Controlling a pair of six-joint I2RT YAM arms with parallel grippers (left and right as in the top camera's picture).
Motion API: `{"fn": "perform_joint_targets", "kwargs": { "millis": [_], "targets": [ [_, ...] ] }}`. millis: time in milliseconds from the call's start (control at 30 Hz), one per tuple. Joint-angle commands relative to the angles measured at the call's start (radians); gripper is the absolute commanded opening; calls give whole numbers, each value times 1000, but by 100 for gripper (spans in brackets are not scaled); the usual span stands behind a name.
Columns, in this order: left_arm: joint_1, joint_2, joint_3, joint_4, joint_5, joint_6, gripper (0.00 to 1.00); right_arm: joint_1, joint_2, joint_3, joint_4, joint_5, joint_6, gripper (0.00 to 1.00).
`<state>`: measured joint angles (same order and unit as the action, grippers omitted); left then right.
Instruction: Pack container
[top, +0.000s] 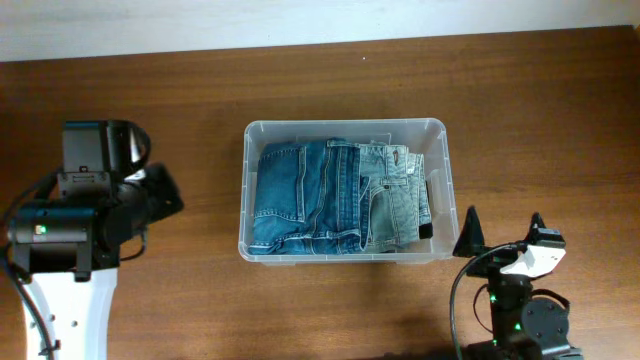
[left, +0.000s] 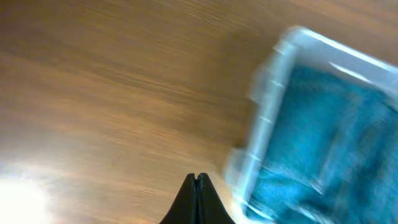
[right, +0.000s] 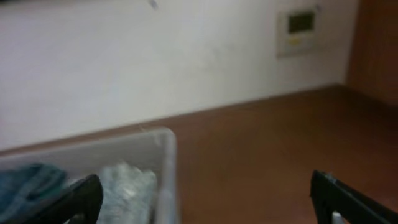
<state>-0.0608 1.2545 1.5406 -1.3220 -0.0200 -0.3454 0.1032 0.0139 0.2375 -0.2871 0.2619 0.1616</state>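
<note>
The container (top: 345, 124), a clear plastic bin, stands in the middle of the wooden table. It holds folded blue jeans (top: 300, 195) and a paler folded pair (top: 395, 195) on their right. My left gripper (top: 170, 192) hovers left of the bin. In the left wrist view it (left: 198, 180) is shut with nothing between its black fingers, and the blurred bin rim (left: 267, 118) and jeans (left: 329, 137) lie to its right. My right gripper (top: 503, 228) stands open off the bin's front right corner. In the right wrist view it (right: 205, 193) is wide open beside that corner (right: 165, 162), holding nothing.
A white wall (right: 155, 62) runs behind the table's far edge, with a small panel (right: 300, 28) mounted on it. Bare wood (top: 540, 110) surrounds the bin on all sides.
</note>
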Motion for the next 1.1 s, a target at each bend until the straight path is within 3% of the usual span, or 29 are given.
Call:
{"fn": "perform_joint_targets", "kwargs": {
  "millis": [0, 133, 300, 367, 500, 533, 633, 800, 933, 1000, 1033, 1067],
  "targets": [
    [-66, -11, -17, 2, 163, 103, 1, -7, -6, 8, -16, 92, 12, 98],
    [-141, -10, -18, 5, 104, 105, 1, -7, -6, 8, -16, 87, 12, 99],
    [-140, -10, -18, 5, 20, 68, 1, -7, -6, 8, -43, 87, 12, 98],
    [-139, -10, -18, 5, 1, 56, 15, -7, -6, 8, -54, 85, 12, 99],
    [-139, -10, -18, 6, -46, 55, 66, -7, -6, 8, -38, -128, 64, 99],
    [-139, -10, -18, 5, -63, 55, 69, -7, -6, 8, -29, -198, 81, 98],
    [-139, -10, -18, 5, -82, 54, 70, -7, -6, 22, -45, -309, 84, 99],
    [-139, -10, -18, 5, -82, 54, 71, -7, 50, 188, -248, -311, 91, 97],
    [-139, -10, -18, 5, -82, 43, 71, -6, 245, 449, -505, -320, 145, 95],
    [-139, -10, -18, 4, -80, 43, 71, -5, 361, 558, -644, -357, 144, 100],
    [-139, -10, -18, 2, -75, 41, 63, -5, 428, 614, -719, -377, 143, 98],
    [-139, -10, -18, -2, -71, 29, 44, -5, 489, 660, -784, -397, 143, 98]
  ]
}}
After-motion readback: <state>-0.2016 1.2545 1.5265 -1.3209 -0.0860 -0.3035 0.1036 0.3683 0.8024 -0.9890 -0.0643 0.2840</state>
